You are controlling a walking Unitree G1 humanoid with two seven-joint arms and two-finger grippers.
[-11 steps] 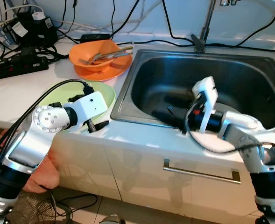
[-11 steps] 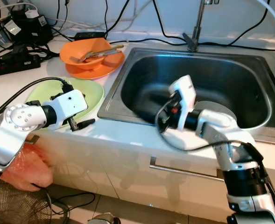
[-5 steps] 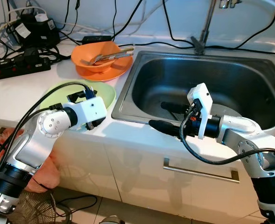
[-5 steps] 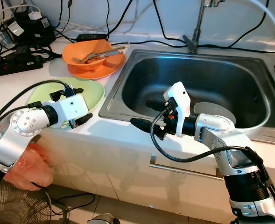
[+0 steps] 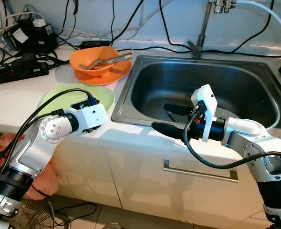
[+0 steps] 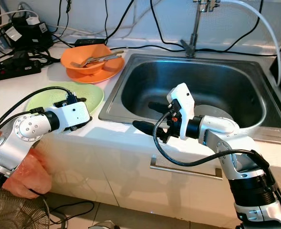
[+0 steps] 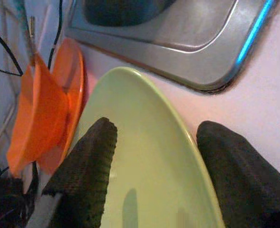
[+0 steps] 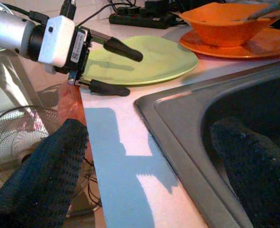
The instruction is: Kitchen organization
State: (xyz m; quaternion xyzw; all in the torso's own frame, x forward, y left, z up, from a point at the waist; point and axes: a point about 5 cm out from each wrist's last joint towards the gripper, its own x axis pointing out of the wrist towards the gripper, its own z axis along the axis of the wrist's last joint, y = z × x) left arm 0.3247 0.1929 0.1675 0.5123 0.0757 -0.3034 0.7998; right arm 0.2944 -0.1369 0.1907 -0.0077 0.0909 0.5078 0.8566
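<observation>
We have our left claw [image 7: 149,166] set wide apart at the near edge of the green plate [image 5: 66,98], one finger over the plate's face and the other outside its rim; the plate's edge runs between them, but we cannot tell whether either finger touches it, and nothing is gripped. The plate lies flat on the white desk [image 5: 16,95], just beside the left rim of the steel sink [image 5: 130,83]. Behind it, near the sink's back left corner, an orange bowl [image 5: 95,59] sits on an orange plate [image 5: 116,72] with cutlery [image 5: 107,59] resting in the bowl. Our right claw [image 5: 171,119] is also spread wide and holds nothing: one finger hangs over the sink's front rim, the other reaches over the basin. A pale round dish [image 6: 215,112] lies in the basin behind our right forearm. A power strip [image 5: 16,71] and black cables [image 5: 140,9] crowd the back of the desk, and the tap [image 5: 202,26] rises behind the sink.
</observation>
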